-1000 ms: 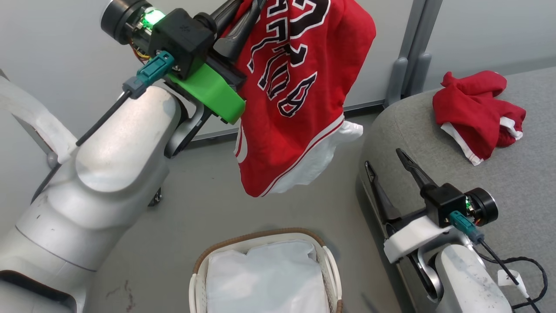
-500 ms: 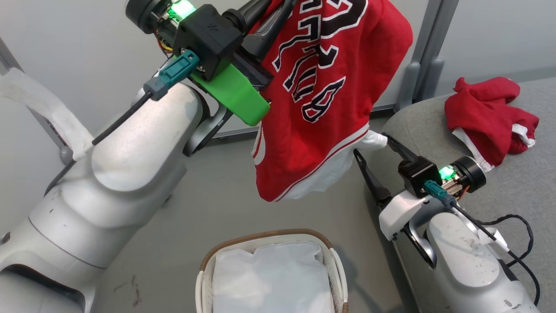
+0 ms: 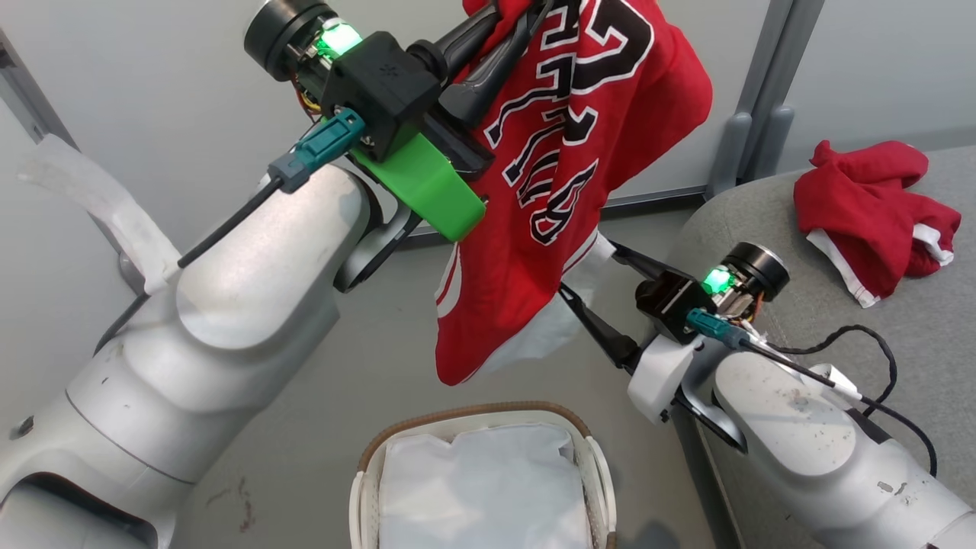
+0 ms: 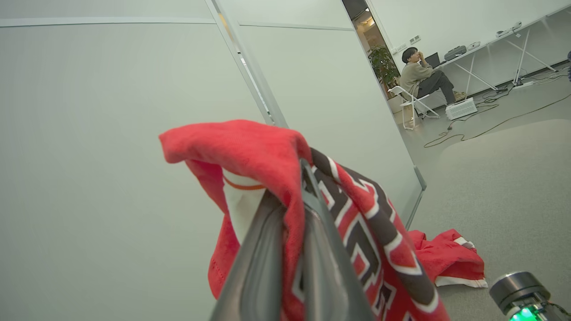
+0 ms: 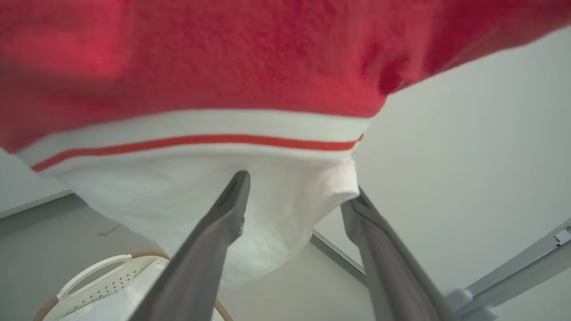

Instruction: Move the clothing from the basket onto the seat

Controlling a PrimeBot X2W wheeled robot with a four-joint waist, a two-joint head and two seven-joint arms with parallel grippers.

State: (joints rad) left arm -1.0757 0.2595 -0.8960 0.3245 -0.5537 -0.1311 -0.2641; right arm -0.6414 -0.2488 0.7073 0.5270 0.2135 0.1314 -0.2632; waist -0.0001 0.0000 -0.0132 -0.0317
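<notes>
Pale partition walls (image 3: 137, 114) behind: left gripper (image 3: 507, 27) clamps red lettered jersey (image 3: 549, 191) above white perforated brown-rimmed basket (image 3: 473, 409); right gripper (image 3: 585, 265), jaws spread at its white hem (image 5: 285, 214), would best pinch before swinging onto grey upholstered seat (image 3: 938, 320).

Near end of basket (image 3: 473, 409) past bottom edge, top of hanging clothing (image 3: 503, 305) past top edge

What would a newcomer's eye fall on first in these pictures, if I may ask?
A red jersey with black lettering hangs high in the head view's middle, its top held by the left gripper, jaws shut. The right gripper sits at its white hem, jaws open. A second red garment lies crumpled on the grey seat at right; the basket at the bottom holds a white liner.
</notes>
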